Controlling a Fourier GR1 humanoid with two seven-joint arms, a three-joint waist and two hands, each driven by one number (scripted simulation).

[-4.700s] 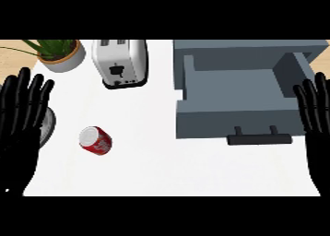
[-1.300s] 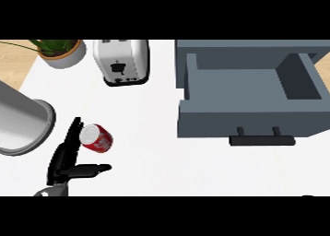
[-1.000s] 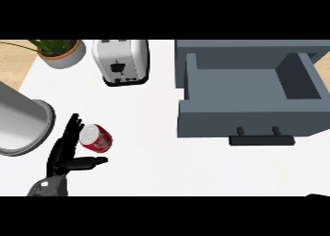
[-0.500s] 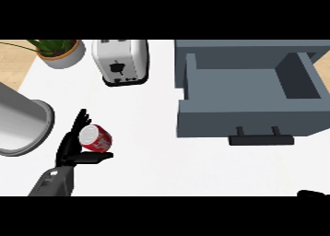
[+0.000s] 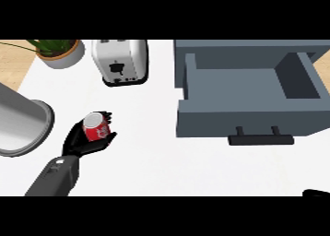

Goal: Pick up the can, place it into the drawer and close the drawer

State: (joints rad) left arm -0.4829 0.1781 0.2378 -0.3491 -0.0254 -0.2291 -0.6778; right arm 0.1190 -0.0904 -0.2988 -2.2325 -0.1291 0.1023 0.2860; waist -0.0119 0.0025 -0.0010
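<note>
Grip state of my right hand [image 5: 320, 193], at the near right corner of the counter [image 5: 161, 166], cannot be told. My left hand [image 5: 83, 140] wraps the can [image 5: 96, 128] near the left edge, for carrying. Toward the far right corner, the drawer [image 5: 249, 120] stands open to receive it.

No legible text, brand or number anywhere, can [image 5: 97, 131] red with a pale top, any marking on its side too small to read, toaster [image 5: 120, 57] front with dark unlabelled controls, drawer [image 5: 249, 122] front plain grey
</note>
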